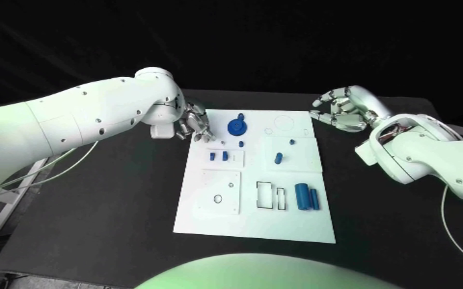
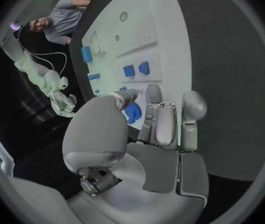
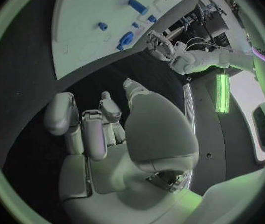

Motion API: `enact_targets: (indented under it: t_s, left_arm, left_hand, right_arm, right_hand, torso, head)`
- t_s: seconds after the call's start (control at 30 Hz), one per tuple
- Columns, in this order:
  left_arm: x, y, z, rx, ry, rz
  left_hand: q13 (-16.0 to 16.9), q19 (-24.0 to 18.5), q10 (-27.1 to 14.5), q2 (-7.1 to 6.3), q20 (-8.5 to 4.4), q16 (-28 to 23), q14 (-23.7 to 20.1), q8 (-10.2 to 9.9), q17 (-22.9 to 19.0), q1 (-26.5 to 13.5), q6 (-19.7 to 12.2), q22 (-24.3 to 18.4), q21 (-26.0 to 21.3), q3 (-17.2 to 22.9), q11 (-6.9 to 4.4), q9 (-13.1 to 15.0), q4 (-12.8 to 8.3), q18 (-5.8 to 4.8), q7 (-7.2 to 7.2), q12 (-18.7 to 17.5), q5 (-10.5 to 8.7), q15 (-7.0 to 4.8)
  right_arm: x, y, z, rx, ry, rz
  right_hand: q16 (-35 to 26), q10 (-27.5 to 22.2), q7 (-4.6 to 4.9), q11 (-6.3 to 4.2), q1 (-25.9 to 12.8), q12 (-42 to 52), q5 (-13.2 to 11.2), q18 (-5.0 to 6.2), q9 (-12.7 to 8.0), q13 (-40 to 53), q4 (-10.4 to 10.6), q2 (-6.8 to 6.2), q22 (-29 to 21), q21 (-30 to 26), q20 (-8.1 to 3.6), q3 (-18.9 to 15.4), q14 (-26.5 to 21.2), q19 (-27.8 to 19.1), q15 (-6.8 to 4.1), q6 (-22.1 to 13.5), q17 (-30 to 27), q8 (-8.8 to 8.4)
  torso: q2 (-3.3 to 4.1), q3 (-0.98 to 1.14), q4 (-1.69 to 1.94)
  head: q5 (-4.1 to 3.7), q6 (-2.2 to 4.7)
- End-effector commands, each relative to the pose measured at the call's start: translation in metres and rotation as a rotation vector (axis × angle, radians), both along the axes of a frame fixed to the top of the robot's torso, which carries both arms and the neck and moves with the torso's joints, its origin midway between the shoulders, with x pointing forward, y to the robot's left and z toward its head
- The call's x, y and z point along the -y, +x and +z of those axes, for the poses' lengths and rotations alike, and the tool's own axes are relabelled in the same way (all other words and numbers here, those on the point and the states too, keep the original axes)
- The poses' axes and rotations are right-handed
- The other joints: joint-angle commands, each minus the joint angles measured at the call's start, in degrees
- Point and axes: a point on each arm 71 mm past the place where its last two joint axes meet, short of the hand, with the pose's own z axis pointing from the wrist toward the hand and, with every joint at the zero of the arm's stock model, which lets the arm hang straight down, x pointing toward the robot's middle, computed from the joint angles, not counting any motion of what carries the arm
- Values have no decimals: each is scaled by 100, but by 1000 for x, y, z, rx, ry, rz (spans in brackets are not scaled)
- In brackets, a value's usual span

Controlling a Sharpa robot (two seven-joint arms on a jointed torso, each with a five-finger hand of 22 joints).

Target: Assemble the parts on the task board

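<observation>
We see the left robot hand (image 1: 194, 126) empty, fingers loosely curled, at the task board (image 1: 253, 225)'s edge; the right robot hand (image 1: 338, 110) curls empty over the desk (image 1: 116, 209).

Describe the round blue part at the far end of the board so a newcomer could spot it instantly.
Start at the white task board in the middle of the black table and look to its far edge, close to the left hand. The round blue part lies there. It is the only disc-shaped blue piece; the other blue parts are small blocks or cylinders.
</observation>
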Motion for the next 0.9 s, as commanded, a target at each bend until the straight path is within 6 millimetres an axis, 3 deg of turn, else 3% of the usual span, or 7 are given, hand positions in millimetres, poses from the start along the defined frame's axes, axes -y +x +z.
enact_targets:
  t_s: [0.03, 0.07, 0.17, 0.3, 0.43, 0.67, 0.9]
  left_arm:
    - [14, 2, 15, 152, -244, 64]
    - [16, 2, 18, 192, -274, 58]
    - [24, -1, 24, 331, -343, 18]
    - [35, -11, 27, 537, -416, -85]
    - [45, -21, 25, 689, -426, -207]
    - [61, -34, 12, 799, -344, -397]
    - [72, -39, -6, 799, -236, -520]
  left_hand:
    - [-269, -953, -478, -124, 139, -1479, -846, -194, -1455, 325, -272, -1286, -1115, 167, 175, -191, -58, 251, 188, -377, 13, 152]
    - [-456, -1118, -828, -240, 236, -2287, -1431, -388, -2141, 551, -498, -1479, -1447, 264, 291, -366, -120, 238, 307, -661, -10, 275]
    - [-707, -1138, -1010, -324, 332, -2561, -1582, -549, -2371, 791, -653, -1694, -1767, 299, 401, -594, -186, 259, 360, -917, -17, 346]
    - [-1041, -1105, -1093, -450, 380, -2753, -1706, -605, -2622, 1151, -532, -1882, -2046, 198, 414, -919, -347, 271, 364, -1141, -44, 375]
    - [-1368, -1042, -1186, -468, 381, -2752, -1689, -681, -2745, 1328, -465, -1911, -2094, 90, 439, -1198, -426, 272, 387, -1421, -37, 395]
    - [-1807, -971, -1278, -496, 395, -2620, -1611, -838, -2827, 1365, -366, -1903, -2099, -223, 476, -1576, -447, 271, 356, -1826, -36, 415]
    - [-2247, -778, -1143, -471, 385, -1850, -1363, -1007, -2675, 1561, -132, -1689, -1807, -589, 474, -2020, -363, 272, 274, -2117, -8, 411]
  right_arm:
    - [-1, 0, 1, 12, 5, 8]
    - [0, 0, 1, 12, 6, 7]
    - [0, 0, 1, 13, 9, 7]
    - [0, 0, 0, 14, 12, 7]
    - [1, -1, -1, 11, 14, 6]
    - [0, -2, -3, 6, 15, 8]
    - [0, -3, -5, 3, 16, 10]
  right_hand:
    - [-24, -38, 12, 5, 41, -15, 13, 88, 8, -5, -1, 28, -10, -38, -18, -18, 270, -5, -23, -39, 81, 30]
    - [-24, -45, 12, 5, 42, -21, 13, 89, 8, -13, -1, 28, -11, -41, -18, -18, 269, -7, -23, -39, 80, 30]
    - [-24, -45, 12, 5, 42, -21, 13, 89, 8, -13, -1, 28, -11, -41, -18, -18, 269, -7, -23, -39, 80, 30]
    - [-27, -53, 12, 5, 45, -27, 14, 92, 8, -22, -3, 28, -22, -56, -18, -18, 268, -15, -23, -39, 75, 31]
    - [-27, -53, 12, 5, 45, -27, 14, 92, 8, -22, -3, 28, -22, -56, -18, -18, 268, -15, -23, -39, 75, 31]
    - [-26, -50, 11, 4, 55, -25, 17, 92, 8, -18, -9, 30, -22, -57, -18, -16, 269, -15, -23, -40, 78, 31]
    - [-26, -50, 11, 4, 55, -25, 17, 92, 8, -18, -9, 30, -22, -57, -18, -16, 269, -15, -23, -40, 78, 31]
  torso:
    - [11, -4, -6]
    - [14, -6, -7]
    - [16, -10, 2]
    - [8, -15, 12]
    - [10, -23, 8]
    - [12, -15, 5]
    - [16, -8, -5]
  head:
    - [-37, 58]
    - [-44, 72]
    - [-60, 101]
    - [-96, 136]
    - [-102, 174]
    - [-93, 214]
    - [-89, 233]
